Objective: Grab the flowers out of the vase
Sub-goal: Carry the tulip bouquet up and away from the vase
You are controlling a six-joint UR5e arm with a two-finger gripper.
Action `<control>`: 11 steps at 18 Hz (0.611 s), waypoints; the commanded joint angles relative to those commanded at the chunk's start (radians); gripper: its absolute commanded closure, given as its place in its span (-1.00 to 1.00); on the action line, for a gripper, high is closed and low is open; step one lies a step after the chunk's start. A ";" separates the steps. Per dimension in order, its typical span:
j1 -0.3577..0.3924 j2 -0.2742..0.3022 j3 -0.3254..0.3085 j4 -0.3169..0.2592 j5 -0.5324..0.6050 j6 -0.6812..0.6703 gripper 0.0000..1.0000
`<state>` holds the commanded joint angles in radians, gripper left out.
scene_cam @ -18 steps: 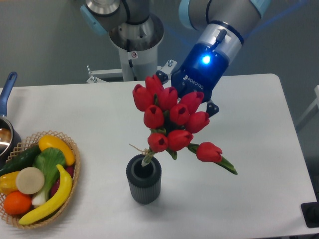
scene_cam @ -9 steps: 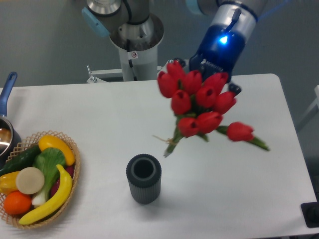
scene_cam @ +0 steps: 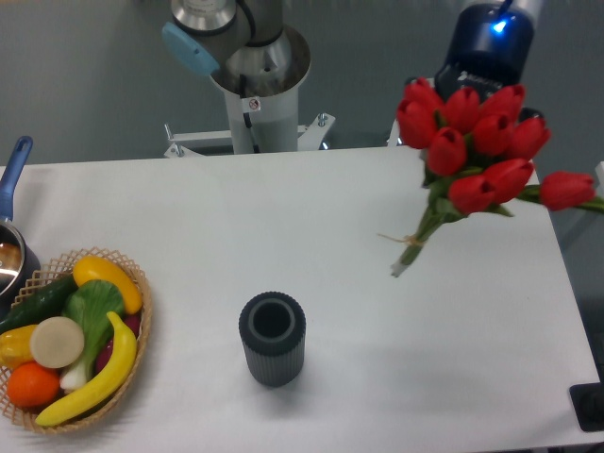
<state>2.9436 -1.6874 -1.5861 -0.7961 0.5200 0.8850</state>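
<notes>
The bunch of red tulips [scene_cam: 472,151] now hangs in the air up and to the right of the dark ribbed vase [scene_cam: 272,338], well apart from it. A second ago the stem ends were still in the mouth of the vase; half a second ago they had just come free and hung a little above and to the right of its rim. Now the twine-tied stem ends point down and left toward the vase, while the blooms sit high against the gripper [scene_cam: 486,71] at the top right. One tulip sticks out to the right, away from the vase and past the edge of the worktop [scene_cam: 189,226].

The gripper body with its blue light shows above the blooms, but the tulips hide the jaws, so I cannot tell directly how they stand. Since the bunch travels with the arm and nothing else supports it, I judge that the jaws are gripping it somewhere behind the flower heads.

The vase stands upright and empty where it was, undisturbed by the pull. Well to the left of the vase, the wicker basket of fruit [scene_cam: 71,335] and the pot with the blue handle [scene_cam: 14,226] have not shifted.

For the task this means the essential part is done: the flowers are out of the vase and lifted clear. What remains, in my judgement, is only holding the grip securely.
</notes>
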 joint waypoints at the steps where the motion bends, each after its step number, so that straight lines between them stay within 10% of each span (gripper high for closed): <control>1: 0.014 -0.003 0.000 0.000 -0.002 0.003 0.18; 11: 0.035 -0.038 -0.006 0.002 0.002 0.052 0.18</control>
<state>2.9790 -1.7257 -1.5922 -0.7946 0.5216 0.9372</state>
